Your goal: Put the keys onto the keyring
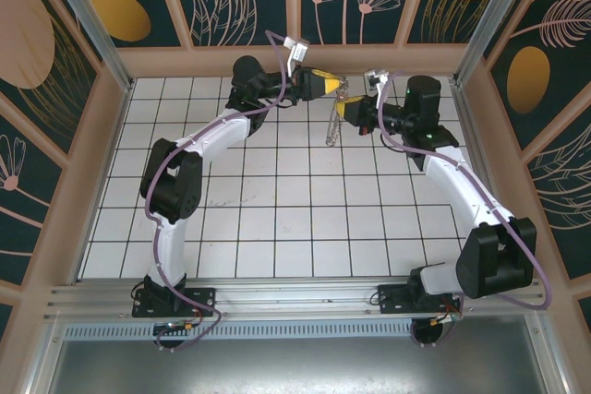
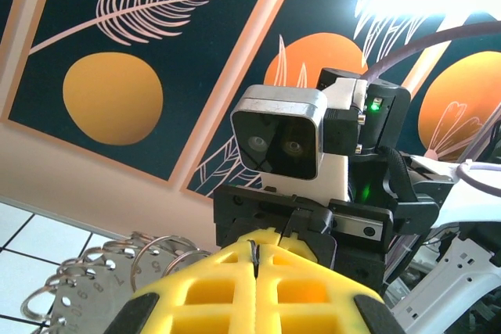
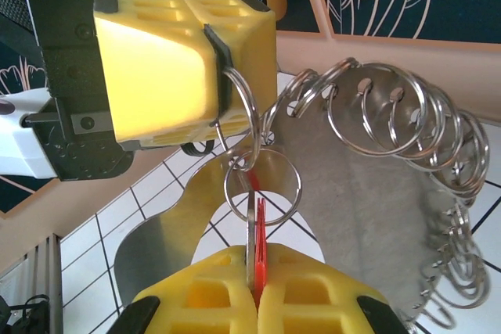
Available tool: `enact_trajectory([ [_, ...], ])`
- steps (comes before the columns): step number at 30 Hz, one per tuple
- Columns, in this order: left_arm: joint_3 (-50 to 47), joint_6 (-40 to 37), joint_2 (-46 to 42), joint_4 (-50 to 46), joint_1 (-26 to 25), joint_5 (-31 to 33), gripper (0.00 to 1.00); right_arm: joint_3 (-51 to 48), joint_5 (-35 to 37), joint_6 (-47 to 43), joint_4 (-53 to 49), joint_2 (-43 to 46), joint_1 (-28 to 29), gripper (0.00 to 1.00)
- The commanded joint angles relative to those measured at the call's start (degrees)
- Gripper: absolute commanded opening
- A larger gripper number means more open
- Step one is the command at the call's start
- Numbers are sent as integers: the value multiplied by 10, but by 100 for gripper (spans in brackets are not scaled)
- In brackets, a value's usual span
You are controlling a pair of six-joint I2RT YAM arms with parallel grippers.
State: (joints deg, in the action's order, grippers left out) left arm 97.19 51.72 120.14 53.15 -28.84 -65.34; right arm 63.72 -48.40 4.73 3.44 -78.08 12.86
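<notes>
Two sets of jaws meet above the far end of the desk (image 1: 277,228): left jaws pinch a silvery loop (image 3: 243,107) of the dangling keyring (image 3: 368,193); right jaws pinch the red key (image 3: 260,240).

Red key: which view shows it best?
Right wrist: the red key sits close-up, edge-on, pinched in the right tool. From top external it is too small to tell; left wrist faces the rings instead.

Red-headed key (image 3: 259,228) — edge-on, beside ring-fringed keyring (image 3: 360,209)
</notes>
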Motion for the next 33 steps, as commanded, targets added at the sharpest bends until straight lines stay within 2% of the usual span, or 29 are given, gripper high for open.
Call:
enact_trajectory([
  [1, 3, -18, -29, 6, -2, 3, 0, 31, 8, -21, -15, 20, 1, 0],
  [33, -10, -46, -37, -16, -2, 4, 0, 84, 40, -95, -132, 18, -19, 0],
])
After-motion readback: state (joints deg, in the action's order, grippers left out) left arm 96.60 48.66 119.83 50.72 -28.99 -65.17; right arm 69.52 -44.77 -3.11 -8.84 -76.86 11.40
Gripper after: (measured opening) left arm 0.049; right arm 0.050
